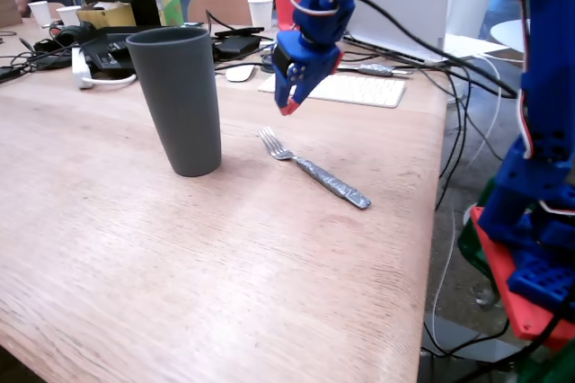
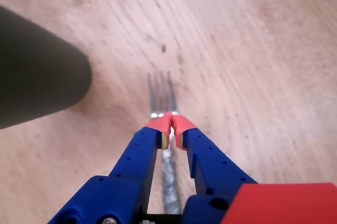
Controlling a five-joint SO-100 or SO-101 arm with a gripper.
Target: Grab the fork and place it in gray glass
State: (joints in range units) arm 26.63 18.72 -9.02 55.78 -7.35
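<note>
Gray and upright, the glass (image 1: 177, 100) is standing to the left of the jaws in the fixed view, apart from them; in the wrist view it is showing only as a dark blur (image 2: 37, 66) at the left edge. Below the jaws the fork (image 1: 312, 168) is lying flat on the wooden table (image 1: 162, 257), tines pointing away toward the far side, foil-wrapped handle trailing right. The gripper (image 1: 289, 109) is hanging in the air above the tines end, not touching anything. In the wrist view its red fingertips (image 2: 161, 124) are pressed together with nothing between them — clenched and empty — and the fork's tines (image 2: 161, 93) are running straight out ahead of them.

To do this step well, I judge the jaws should be spreading before they are descending, straddling the handle across its width — just behind the neck — and closing only once both tips are reaching the tabletop.
</note>
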